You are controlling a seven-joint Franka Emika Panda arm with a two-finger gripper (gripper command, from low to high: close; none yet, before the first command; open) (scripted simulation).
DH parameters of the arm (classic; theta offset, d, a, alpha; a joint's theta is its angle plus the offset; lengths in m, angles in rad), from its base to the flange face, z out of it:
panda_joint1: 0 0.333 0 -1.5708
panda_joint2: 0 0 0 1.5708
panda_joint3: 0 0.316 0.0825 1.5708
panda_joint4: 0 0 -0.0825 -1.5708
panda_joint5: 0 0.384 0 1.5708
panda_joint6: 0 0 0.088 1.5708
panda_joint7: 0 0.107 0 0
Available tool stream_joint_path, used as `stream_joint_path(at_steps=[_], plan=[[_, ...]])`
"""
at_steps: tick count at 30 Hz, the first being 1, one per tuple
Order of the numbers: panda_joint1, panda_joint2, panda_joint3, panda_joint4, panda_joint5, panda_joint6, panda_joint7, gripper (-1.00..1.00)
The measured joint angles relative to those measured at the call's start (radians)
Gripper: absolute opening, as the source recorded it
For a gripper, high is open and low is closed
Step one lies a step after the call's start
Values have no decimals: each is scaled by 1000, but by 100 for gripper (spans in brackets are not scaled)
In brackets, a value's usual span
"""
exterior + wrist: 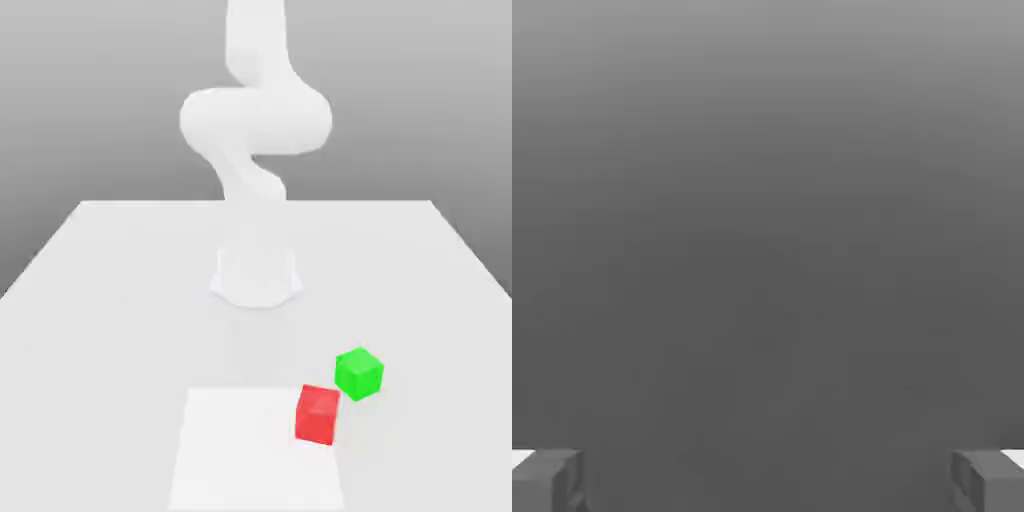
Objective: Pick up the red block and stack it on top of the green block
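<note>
**Arm raised over the table, both blocks lying free**

The white table [110, 300] spreads across the exterior view, with a brighter square patch [240, 450] at its near edge. The white arm [255, 125] rises from its round base [256, 278] at the table's middle and folds in a thick bend high above it.

In the hand view the gripper [768, 480] has its two grey fingertips [547, 480] far apart at opposite edges, jaws wide and nothing between them, with plain grey surface beyond.

The red block [318, 413] sits on the patch's corner toward the exterior view's right. The green block [358, 373] stands just beside it, farther back and to the right; their corners look close or touching.
</note>
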Motion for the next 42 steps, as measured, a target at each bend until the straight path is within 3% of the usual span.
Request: stream_joint_path(at_steps=[15, 19, 25, 26, 34, 39, 42], plan=[[8, 556, 147, -319, 29, 330, 304, 0], [23, 703, 165, -400, -15, 418, 418, 0], [66, 923, 98, -390, -139, 593, 527, 0], [81, 955, 80, -385, -152, 621, 537, -100], [76, 939, 87, -388, -146, 608, 532, -100], [61, 769, 128, -413, -46, 466, 459, -100], [120, 677, 154, -452, 39, 416, 507, -100]])
